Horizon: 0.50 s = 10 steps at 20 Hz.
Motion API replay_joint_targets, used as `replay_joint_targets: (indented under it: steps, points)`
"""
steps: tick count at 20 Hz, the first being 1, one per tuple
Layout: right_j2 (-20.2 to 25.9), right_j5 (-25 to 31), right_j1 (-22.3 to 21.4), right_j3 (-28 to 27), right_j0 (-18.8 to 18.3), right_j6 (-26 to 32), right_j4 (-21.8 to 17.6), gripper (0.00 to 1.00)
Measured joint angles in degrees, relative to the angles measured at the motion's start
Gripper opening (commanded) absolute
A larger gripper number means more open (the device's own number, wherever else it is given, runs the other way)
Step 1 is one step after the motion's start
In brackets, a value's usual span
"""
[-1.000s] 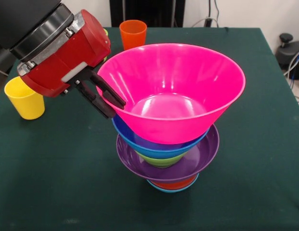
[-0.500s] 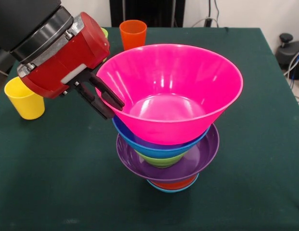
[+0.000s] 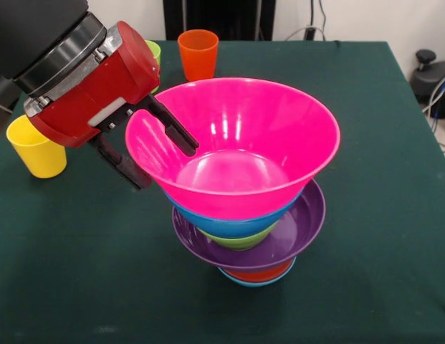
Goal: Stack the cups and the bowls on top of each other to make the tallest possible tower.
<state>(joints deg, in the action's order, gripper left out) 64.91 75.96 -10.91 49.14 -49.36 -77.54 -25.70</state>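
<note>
Large pink bowl [image 3: 240, 154] is glossy smooth plastic w/ bright light streaks inside; purple bowl [image 3: 297, 229] below shines too. Table [image 3: 79, 272] wears matt dark green cloth. Gripper [image 3: 154, 150] has matt black fingers, semi-gloss red housing.

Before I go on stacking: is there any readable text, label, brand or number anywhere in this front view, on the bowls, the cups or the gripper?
None can be read.
pink bowl, blue bowl, green bowl, purple bowl: plain, no marks.
orange cup, yellow cup: plain, no print.
gripper and its red housing: no legible label; a white patch there shows no lettering.
</note>
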Motion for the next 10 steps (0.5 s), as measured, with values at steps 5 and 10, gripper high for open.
replay_joint_targets:
  steps: [5,10]
  points:
    - [-0.22,0.0,-0.01,0.06,0.0,0.0,0.18,1.0]
    - [-0.34,0.0,-0.01,0.12,0.0,0.0,0.57,1.0]
